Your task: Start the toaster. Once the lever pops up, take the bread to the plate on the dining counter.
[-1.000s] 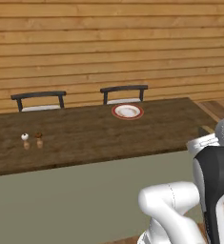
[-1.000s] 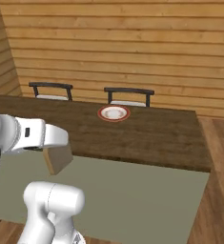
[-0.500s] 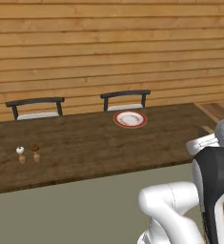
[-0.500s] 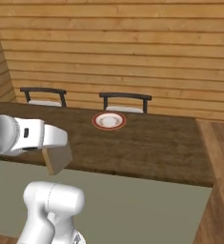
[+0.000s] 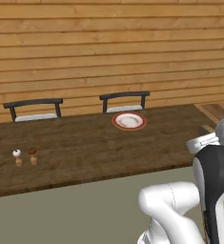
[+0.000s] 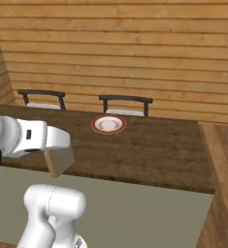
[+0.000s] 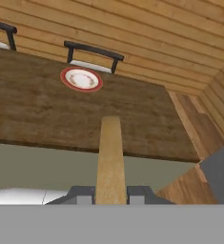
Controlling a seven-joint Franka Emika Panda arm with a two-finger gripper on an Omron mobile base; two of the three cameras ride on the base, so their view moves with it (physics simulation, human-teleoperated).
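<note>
My gripper (image 7: 110,194) is shut on the bread (image 7: 110,152), a tan slice seen edge-on between the two dark fingers (image 7: 83,194). In the right base view the bread (image 6: 60,161) hangs below the gripper (image 6: 56,151), just before the near edge of the dining counter (image 6: 154,150). The red-rimmed white plate (image 7: 81,79) lies near the far edge of the dark wood dining counter (image 7: 37,109), ahead and to the left of the slice. The plate (image 5: 129,121) (image 6: 108,124) has nothing on it. The toaster is out of view.
Two dark chairs (image 5: 33,108) (image 5: 125,101) stand behind the counter against the plank wall. Salt and pepper shakers (image 5: 24,157) stand on the counter's left part. The counter's grey-green front (image 5: 70,214) faces me, and wood floor (image 6: 224,174) lies past its right end.
The whole picture has shifted, so the base has driven: the counter and plate sit a little lower and nearer. The slice stays held in the gripper as before.
</note>
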